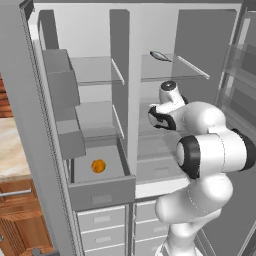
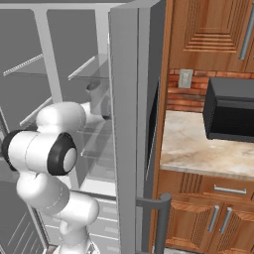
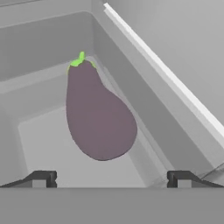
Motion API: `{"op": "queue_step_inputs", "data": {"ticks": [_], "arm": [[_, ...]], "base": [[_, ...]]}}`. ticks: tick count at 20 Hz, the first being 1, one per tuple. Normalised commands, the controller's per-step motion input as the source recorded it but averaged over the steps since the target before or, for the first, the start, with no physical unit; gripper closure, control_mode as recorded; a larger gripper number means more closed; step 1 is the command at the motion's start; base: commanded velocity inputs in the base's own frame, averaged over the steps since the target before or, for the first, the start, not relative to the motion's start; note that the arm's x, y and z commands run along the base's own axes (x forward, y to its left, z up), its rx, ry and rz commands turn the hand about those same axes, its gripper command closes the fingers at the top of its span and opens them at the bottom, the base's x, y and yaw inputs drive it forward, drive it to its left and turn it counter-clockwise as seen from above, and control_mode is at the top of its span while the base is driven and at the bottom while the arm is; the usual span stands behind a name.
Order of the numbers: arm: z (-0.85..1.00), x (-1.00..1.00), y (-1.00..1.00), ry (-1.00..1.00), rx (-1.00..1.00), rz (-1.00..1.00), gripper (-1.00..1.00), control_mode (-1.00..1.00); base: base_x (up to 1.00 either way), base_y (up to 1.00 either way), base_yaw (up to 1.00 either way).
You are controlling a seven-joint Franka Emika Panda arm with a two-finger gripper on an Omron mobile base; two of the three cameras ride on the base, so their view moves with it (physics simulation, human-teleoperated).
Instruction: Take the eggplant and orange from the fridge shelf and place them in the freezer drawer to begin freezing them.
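In the hand view the eggplant (image 3: 98, 118), dull purple with a green stem end pointing away, lies on a grey fridge shelf right in front of my gripper (image 3: 111, 178). The gripper is open, its two dark fingertips (image 3: 41, 178) wide apart and short of the eggplant, touching nothing. In the left base view my arm (image 1: 200, 135) reaches into the right half of the fridge at mid height. The orange (image 1: 98, 166) rests inside the freezer drawer (image 1: 102, 194), which is pulled out at the lower left.
A slim silvery-grey pointed object (image 1: 160, 55) lies on the upper right shelf. Pale grey drawers (image 1: 102, 220) sit below the freezer drawer. The open fridge door (image 2: 131, 124) stands to my right, with a counter (image 2: 198, 144) and a microwave (image 2: 230, 109) beyond it.
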Motion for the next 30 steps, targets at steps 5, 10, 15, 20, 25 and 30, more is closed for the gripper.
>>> {"op": "queue_step_inputs", "data": {"ticks": [5, 10, 15, 20, 25, 30], "arm": [[0.00, 0.24, -0.02, -0.04, 0.00, 0.00, -1.00, -1.00], [-0.12, 0.31, -0.03, 0.00, 0.00, 0.00, -1.00, -1.00], [-0.09, 0.39, -0.06, 0.00, 0.00, 0.00, -1.00, -1.00], [-0.20, 0.09, -0.05, 0.00, 0.00, 0.00, 1.00, -1.00], [-0.44, 0.00, 0.00, 0.00, 0.00, 0.00, 1.00, -1.00], [-0.03, 0.00, 0.00, 0.00, 0.00, 0.00, 1.00, -1.00]], "base": [[0.00, 0.00, 0.00], [0.00, 0.00, 0.00], [0.00, 0.00, 0.00], [0.00, 0.00, 0.00], [0.00, 0.00, 0.00], [0.00, 0.00, 0.00]]}}
